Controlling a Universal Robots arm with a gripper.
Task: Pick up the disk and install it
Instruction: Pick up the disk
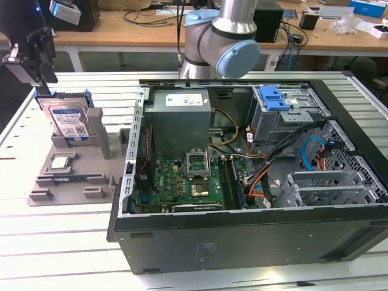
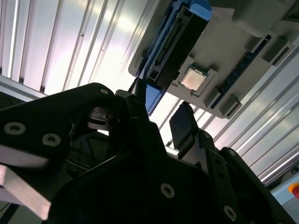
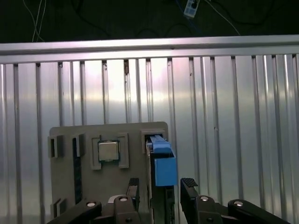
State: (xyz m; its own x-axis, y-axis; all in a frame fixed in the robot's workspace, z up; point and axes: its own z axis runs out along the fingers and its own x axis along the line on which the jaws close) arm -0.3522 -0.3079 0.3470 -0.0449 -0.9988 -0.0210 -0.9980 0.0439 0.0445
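The disk stands on edge in a slot of the grey holder, at the exterior view's left. It is silver with a white-and-blue label and a blue bracket. My gripper hangs just above its top edge, apart from it. In the first wrist view the gripper is open, its two black fingers flanking the disk's blue bracket without touching. The second wrist view shows the disk's edge beyond the open gripper.
The holder also carries a small square silver chip and a memory stick. An open computer case lies at the exterior view's right, with a grey cage and blue latch. The arm's base stands behind the case.
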